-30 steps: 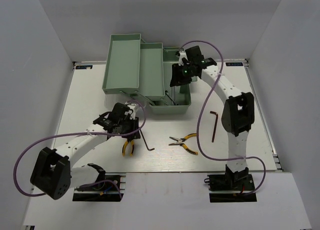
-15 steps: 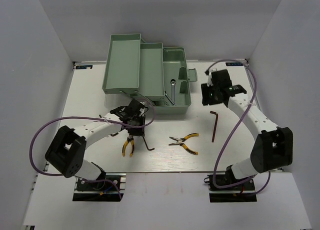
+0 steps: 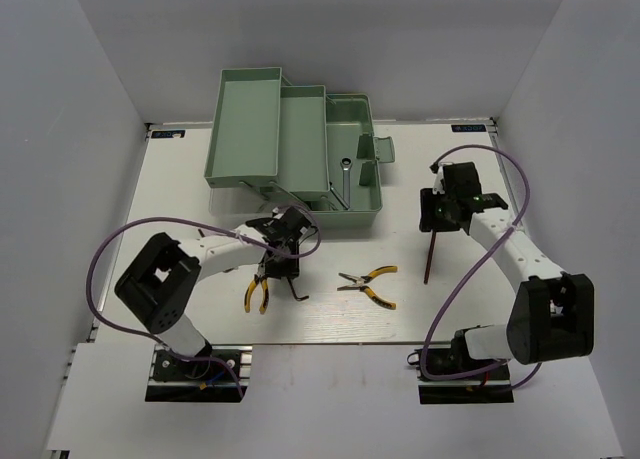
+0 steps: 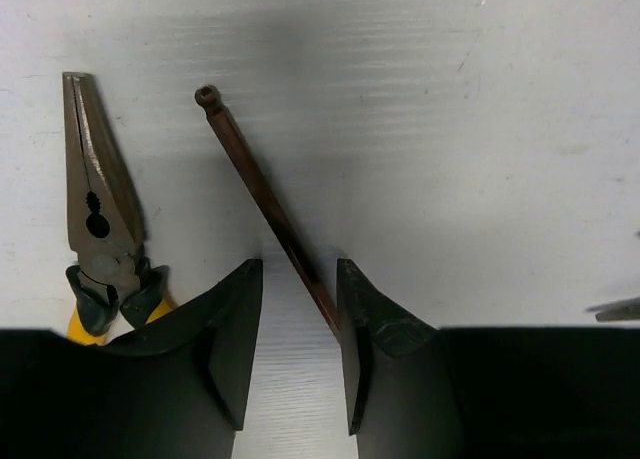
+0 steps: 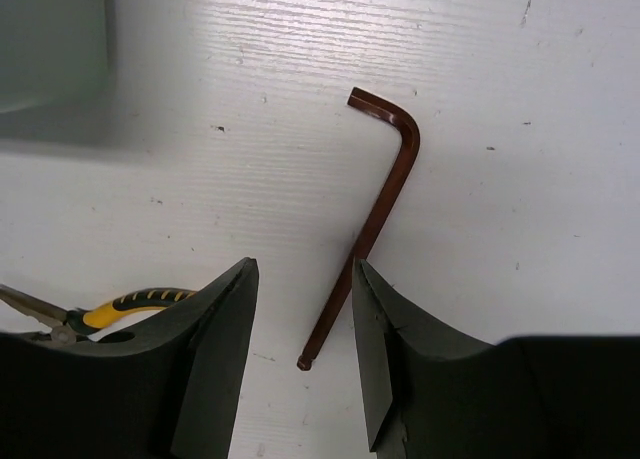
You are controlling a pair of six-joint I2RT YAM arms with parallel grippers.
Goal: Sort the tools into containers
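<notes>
Wrench [image 3: 346, 184] is now lying in the bottom bin of the green toolbox [image 3: 350, 222], and the right arm is moving off the box, so I am taking that drop as done. The right gripper [image 5: 305, 269] is hovering, fingers apart, over one hex key [image 5: 375, 209]. The left gripper [image 4: 300, 269] is straddling, unclamped, another hex key [image 4: 265, 194] beside the combination pliers [image 4: 95, 209]. I am counting one wrench stowed, while three hex keys and two pliers, including the needle-nose pliers [image 3: 368, 282], are still waiting on the table [image 3: 480, 299].

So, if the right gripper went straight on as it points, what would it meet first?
Probably the brown hex key on the table, in line with the open jaws of the right gripper.
</notes>
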